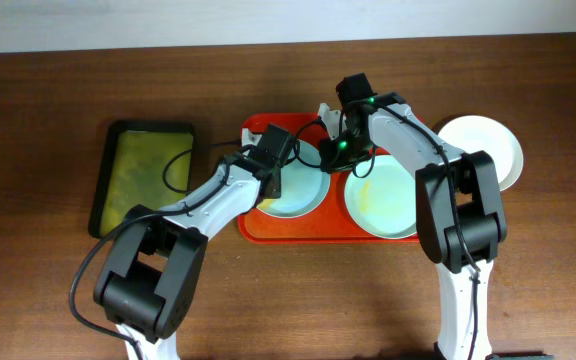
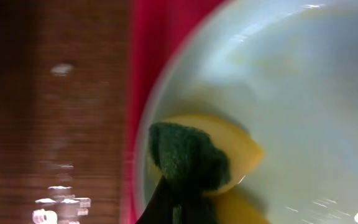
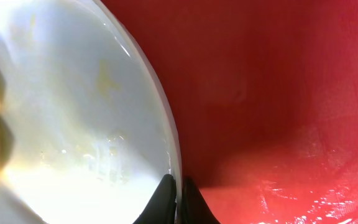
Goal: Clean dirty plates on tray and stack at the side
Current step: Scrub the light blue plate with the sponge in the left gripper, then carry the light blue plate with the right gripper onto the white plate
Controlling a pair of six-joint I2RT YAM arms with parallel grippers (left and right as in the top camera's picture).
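Observation:
The red tray (image 1: 268,232) holds two mint-blue plates. My left gripper (image 1: 273,186) is shut on a yellow sponge with a green scouring side (image 2: 194,155) and presses it on the left plate (image 1: 306,192) near its left rim; the fingers (image 2: 179,210) show at the bottom edge. My right gripper (image 1: 336,153) is shut on that plate's right rim (image 3: 178,193). The plate (image 3: 73,93) shows faint yellow smears. The right plate (image 1: 383,200) has a yellowish smear. A cream-white plate (image 1: 488,145) lies on the table right of the tray.
A smaller dark tray with a yellow-green inside (image 1: 148,175) lies on the wooden table left of the red tray. The arms' bases stand at the front edge. Bare red tray floor (image 3: 278,93) lies beside the held rim.

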